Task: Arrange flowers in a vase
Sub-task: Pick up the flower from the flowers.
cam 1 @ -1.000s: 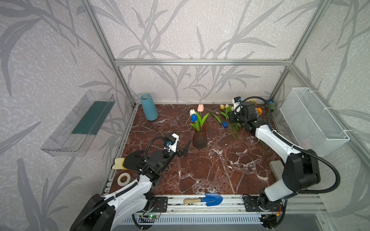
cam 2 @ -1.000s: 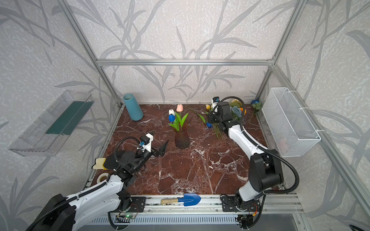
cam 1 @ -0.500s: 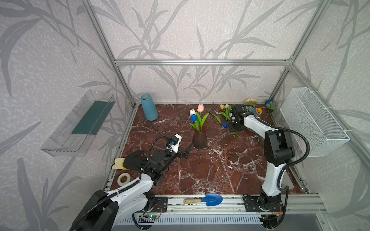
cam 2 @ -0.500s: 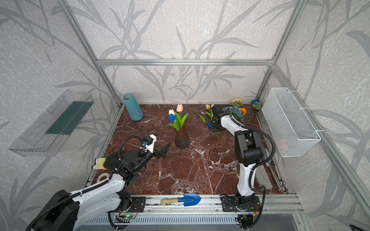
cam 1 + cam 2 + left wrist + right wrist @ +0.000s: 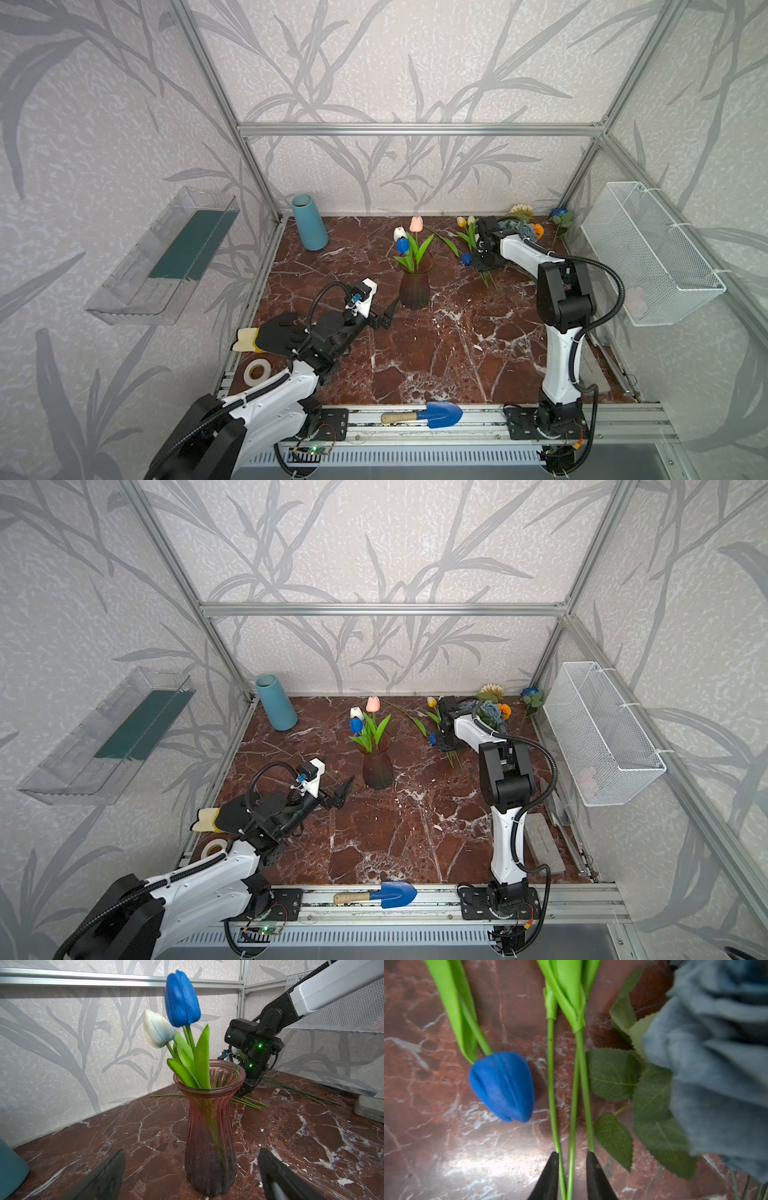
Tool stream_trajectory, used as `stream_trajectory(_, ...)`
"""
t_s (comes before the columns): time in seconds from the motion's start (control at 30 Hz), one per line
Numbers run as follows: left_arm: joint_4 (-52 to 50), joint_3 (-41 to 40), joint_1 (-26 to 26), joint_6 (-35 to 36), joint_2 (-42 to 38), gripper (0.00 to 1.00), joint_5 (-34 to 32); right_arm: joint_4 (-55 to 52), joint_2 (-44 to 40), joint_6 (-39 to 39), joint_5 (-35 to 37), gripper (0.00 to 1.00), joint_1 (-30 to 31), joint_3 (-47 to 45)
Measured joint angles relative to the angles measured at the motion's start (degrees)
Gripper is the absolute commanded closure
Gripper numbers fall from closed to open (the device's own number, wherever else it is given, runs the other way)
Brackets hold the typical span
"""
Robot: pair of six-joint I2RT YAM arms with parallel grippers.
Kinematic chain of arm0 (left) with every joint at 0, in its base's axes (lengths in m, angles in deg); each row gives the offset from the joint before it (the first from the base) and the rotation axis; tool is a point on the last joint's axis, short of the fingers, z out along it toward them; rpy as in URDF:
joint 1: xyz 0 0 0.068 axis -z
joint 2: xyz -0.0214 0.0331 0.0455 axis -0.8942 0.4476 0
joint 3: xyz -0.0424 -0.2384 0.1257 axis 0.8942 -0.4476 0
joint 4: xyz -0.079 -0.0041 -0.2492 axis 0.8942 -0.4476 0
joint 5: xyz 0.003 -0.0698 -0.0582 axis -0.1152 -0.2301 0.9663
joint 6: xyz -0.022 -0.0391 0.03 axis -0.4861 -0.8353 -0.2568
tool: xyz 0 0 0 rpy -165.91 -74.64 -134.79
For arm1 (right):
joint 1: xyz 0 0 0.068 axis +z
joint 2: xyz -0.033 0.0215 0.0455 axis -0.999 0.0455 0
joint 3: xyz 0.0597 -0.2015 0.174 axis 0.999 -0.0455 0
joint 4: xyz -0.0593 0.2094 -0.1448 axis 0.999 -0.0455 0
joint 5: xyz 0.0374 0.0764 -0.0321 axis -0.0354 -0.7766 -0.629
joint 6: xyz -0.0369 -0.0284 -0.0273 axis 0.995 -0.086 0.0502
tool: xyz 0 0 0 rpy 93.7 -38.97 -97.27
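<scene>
— Toward mid-frame in both top views, seeing the vase (image 5: 414, 286) standing upright on the marble floor (image 5: 436, 353), holding a blue tulip (image 5: 181, 999), a white tulip (image 5: 159, 1030) and a pink tulip (image 5: 416, 223).
— Looking for the rest?
— Finding the loose flowers (image 5: 468, 239) lying heaped toward the upper right of the frame: yellow tulips (image 5: 462, 221), dusty-blue roses (image 5: 716, 1053), a cream sunflower (image 5: 522, 210), an orange marigold (image 5: 537, 230); a deep blue rose (image 5: 557, 212) lying apart by the corner post.
— Checking the right gripper (image 5: 571, 1154)?
— Watching it reaching down into those stems, jaws standing narrow, straddling two green stems (image 5: 552, 1084) with a sliver of gap showing, not clamping. Noticing a second blue tulip (image 5: 503, 1086) lying just beside.
— And the left?
— Seeing the left gripper (image 5: 384, 313) hovering well above the table, just lower left of the vase, jaws gaping wide, gripping nothing, touching nothing.
— Noting more?
— Noting a teal cylinder (image 5: 309, 226) at upper left, a blue trowel (image 5: 440, 414) lying on the bottom rail, a tape roll (image 5: 256, 371) and black glove (image 5: 276, 336) at lower left, a wire basket (image 5: 648, 249) hanging at right.
</scene>
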Motion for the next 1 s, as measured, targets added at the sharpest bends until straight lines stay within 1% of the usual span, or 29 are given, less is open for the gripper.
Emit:
stream_trajectory(0.1, 0.0, 0.0, 0.0, 0.0, 0.0, 0.01, -0.2, -0.2, 0.7, 0.0, 0.0, 0.77, -0.4, 0.9)
stream_trajectory(0.17, 0.0, 0.0, 0.0, 0.0, 0.0, 0.01, -0.2, -0.1, 1.4, 0.0, -0.2, 0.81, -0.6, 1.6)
stream_trajectory(0.3, 0.0, 0.0, 0.0, 0.0, 0.0, 0.01, -0.3, -0.1, 2.5, 0.1, -0.7, 0.85, -0.9, 1.8)
stream_trajectory(0.43, 0.0, 0.0, 0.0, 0.0, -0.1, 0.01, -0.3, -0.2, 3.1, 0.2, -1.6, 0.93, -1.0, 2.2)
stream_trajectory(0.57, -0.3, 0.0, 0.0, 0.0, -0.4, 0.01, -0.4, -0.1, 3.1, 0.3, -2.5, 0.97, -1.0, 2.5)
stream_trajectory(0.77, -0.4, 0.0, 0.0, 0.0, -0.5, 0.01, -0.5, -0.2, 3.1, 0.4, -3.7, 1.0, -1.0, 2.5)
stream_trajectory(1.0, -0.3, 0.0, 0.0, 0.0, -0.5, 0.01, -0.5, -0.7, 2.0, 0.4, -4.6, 1.0, -0.8, 2.3)
